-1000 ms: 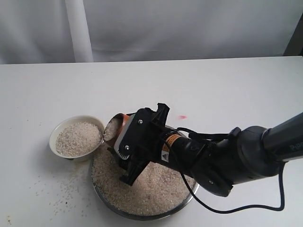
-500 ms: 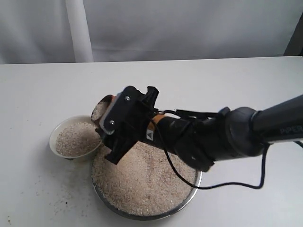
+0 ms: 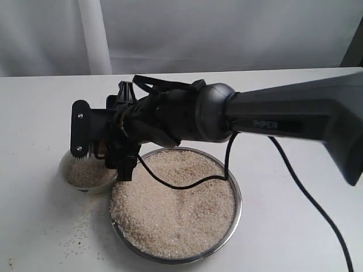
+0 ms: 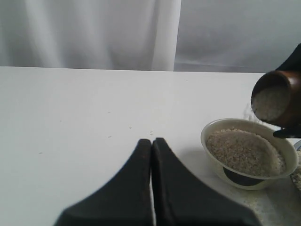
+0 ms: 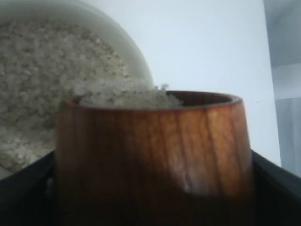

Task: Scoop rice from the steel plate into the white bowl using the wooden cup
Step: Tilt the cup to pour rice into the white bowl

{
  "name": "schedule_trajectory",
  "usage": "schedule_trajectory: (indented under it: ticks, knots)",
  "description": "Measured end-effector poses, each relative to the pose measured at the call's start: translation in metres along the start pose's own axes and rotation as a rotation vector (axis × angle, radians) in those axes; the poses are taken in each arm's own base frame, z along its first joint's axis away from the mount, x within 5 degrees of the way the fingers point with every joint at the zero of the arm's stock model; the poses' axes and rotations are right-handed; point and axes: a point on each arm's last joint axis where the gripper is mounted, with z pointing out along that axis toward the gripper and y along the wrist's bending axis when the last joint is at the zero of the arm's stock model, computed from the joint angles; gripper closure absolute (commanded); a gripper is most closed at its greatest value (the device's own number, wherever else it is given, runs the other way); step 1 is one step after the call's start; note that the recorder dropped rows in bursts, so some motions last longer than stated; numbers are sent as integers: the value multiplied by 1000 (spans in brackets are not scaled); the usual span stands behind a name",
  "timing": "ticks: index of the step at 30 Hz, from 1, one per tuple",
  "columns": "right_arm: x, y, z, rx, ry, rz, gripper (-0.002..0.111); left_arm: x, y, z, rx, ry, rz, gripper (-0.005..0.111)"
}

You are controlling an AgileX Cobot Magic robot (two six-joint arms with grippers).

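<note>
Rice [image 4: 270,102] fills the wooden cup [image 5: 150,146] — right tool [image 3: 102,148] clamped on it — over white bowl [image 4: 216,162].

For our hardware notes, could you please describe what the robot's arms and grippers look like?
The right arm is dark grey with a rounded joint and pale PiPER lettering; a black cable trails from it. The right gripper is black, with a flat side plate carrying two silver screws. The left gripper shows two black, tapering fingers; its arm is out of view.
</note>
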Motion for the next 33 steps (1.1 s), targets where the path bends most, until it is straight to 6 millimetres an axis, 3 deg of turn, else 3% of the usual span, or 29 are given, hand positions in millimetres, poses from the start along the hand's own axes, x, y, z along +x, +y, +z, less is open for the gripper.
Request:
schedule_trajectory:
  ticks: [5, 12, 24, 33]
  knots:
    - [-7, 5, 8, -16, 29, -101, 108, 0, 0, 0, 0, 0, 0, 107]
    - [-25, -6, 7, 14, 79, -223, 108, 0, 0, 0, 0, 0, 0, 107]
    - [-21, -10, 3, 48, 239, -458, 108, 0, 0, 0, 0, 0, 0, 107]
    - [-34, -3, 0, 74, 245, -561, 108, 0, 0, 0, 0, 0, 0, 107]
